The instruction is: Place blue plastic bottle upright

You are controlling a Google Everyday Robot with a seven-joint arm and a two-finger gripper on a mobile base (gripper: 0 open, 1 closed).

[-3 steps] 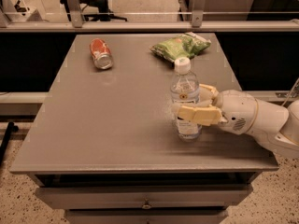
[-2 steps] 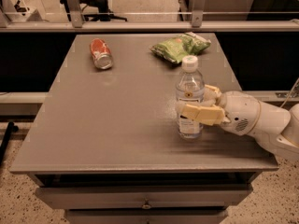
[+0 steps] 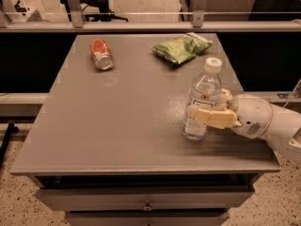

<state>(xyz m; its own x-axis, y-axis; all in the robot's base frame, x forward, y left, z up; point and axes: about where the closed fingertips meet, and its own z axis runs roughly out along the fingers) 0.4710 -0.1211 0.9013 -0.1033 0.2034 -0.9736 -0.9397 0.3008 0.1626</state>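
Note:
The blue plastic bottle (image 3: 201,98), clear with a white cap and a pale label, stands nearly upright on the grey table (image 3: 117,112), leaning slightly right, near the right front. My gripper (image 3: 207,108) reaches in from the right edge and is opening around the bottle's lower body, one cream finger (image 3: 212,117) across its front, the other behind it.
A red-orange can (image 3: 101,54) lies on its side at the back left. A green snack bag (image 3: 181,47) lies at the back right. The table's right edge is close under my arm. Drawers sit below the front edge.
The bottle and my gripper have shifted a little to the right together. The bottle leans more to the right than a second ago.

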